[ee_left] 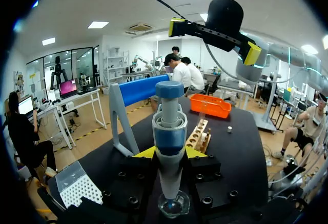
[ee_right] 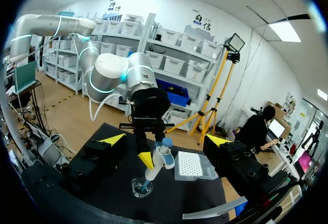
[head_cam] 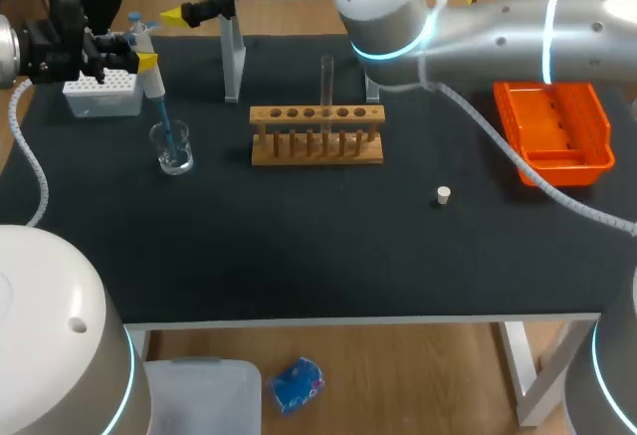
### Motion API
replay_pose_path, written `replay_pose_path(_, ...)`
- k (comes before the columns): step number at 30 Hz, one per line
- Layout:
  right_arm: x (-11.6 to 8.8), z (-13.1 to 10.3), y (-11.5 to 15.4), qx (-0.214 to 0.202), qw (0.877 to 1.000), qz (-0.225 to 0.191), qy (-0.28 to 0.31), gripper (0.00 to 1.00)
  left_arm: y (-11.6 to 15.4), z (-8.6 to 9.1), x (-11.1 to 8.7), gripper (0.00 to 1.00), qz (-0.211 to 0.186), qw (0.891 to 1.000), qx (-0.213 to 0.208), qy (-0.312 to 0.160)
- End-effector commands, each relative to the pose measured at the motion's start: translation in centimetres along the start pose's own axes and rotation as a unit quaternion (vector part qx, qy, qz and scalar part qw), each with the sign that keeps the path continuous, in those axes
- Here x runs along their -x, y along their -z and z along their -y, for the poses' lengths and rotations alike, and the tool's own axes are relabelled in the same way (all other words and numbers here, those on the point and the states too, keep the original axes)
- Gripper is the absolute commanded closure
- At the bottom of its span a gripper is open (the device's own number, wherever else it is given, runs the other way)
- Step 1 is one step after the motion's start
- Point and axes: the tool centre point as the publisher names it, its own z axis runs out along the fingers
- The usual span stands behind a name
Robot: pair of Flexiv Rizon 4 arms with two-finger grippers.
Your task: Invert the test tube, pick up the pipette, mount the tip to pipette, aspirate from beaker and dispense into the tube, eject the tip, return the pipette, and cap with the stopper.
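Aspirate step: pipette tip down in the beaker.
Left claw (ee_left: 170,155) clamped on pipette (ee_left: 169,126), its blue tip (head_cam: 165,121) inside the glass beaker (head_cam: 173,148) on the surface (head_cam: 299,246). Right claw (ee_left: 214,39) spread apart, empty, near the pipette's top. Test tube (head_cam: 326,82) upright in wooden rack (head_cam: 317,141), stopper (head_cam: 444,194) loose, well apart. Next, likely: draw liquid, lift tip clear, carry to the tube without tilting.
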Motion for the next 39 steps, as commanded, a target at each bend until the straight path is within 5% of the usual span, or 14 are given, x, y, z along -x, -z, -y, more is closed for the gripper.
replay_pose_path(1,0.5,-0.2,-0.2,-0.016,0.999,-0.038,0.0,0.0,0.0,-0.1,-0.1,1.0,0.001,1.0,-0.002,-0.001)
replay_pose_path(13,0.2,0.8,-1.0,-0.01,0.997,-0.055,-0.052,0.04,0.0,-0.1,-0.1,1.0,0.001,1.0,-0.002,-0.001)
replay_pose_path(14,0.3,0.7,-1.4,-0.01,0.997,-0.06,-0.056,0.41,0.0,-0.1,-0.1,1.0,0.001,1.0,-0.002,-0.001)
replay_pose_path(15,0.5,0.5,-1.8,-0.007,0.996,-0.063,-0.064,0.67,0.0,-0.1,-0.1,1.0,0.001,1.0,-0.002,-0.001)
replay_pose_path(17,0.8,0.2,-2.3,-0.001,0.994,-0.068,-0.085,1.0,0.0,-0.1,-0.1,1.0,0.001,1.0,-0.002,-0.001)
replay_pose_path(26,2.1,-1.0,-4.4,-0.008,0.993,-0.073,-0.095,1.0,0.0,-0.1,-0.1,1.0,0.001,1.0,-0.002,-0.001)
replay_pose_path(39,1.3,0.2,-5.6,-0.014,0.991,-0.087,-0.099,1.0,0.0,-0.1,-0.1,1.0,0.001,1.0,-0.002,-0.001)
